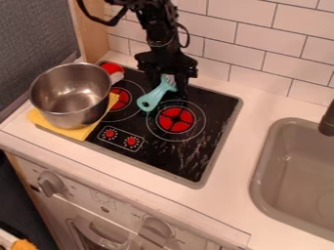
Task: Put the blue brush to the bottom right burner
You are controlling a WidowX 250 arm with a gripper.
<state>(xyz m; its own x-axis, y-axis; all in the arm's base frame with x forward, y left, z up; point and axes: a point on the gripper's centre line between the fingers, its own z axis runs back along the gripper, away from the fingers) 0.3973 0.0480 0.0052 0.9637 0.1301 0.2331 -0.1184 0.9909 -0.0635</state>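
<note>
I have my gripper at the blue brush's bristle end, over the stove; I can't tell whether its jaws are open or closed.

Robot arm, one, black, jointed; enters from beyond the far side of the stovetop and descends nearly upright toward its rear. Cabling, black: a wide loop on the side toward the stovetop's rear left corner, a smaller loop opposite. Wrist section broad and blocky, above the stovetop's back edge. Claw, black, pointing downward over the stovetop's rear part.
</note>
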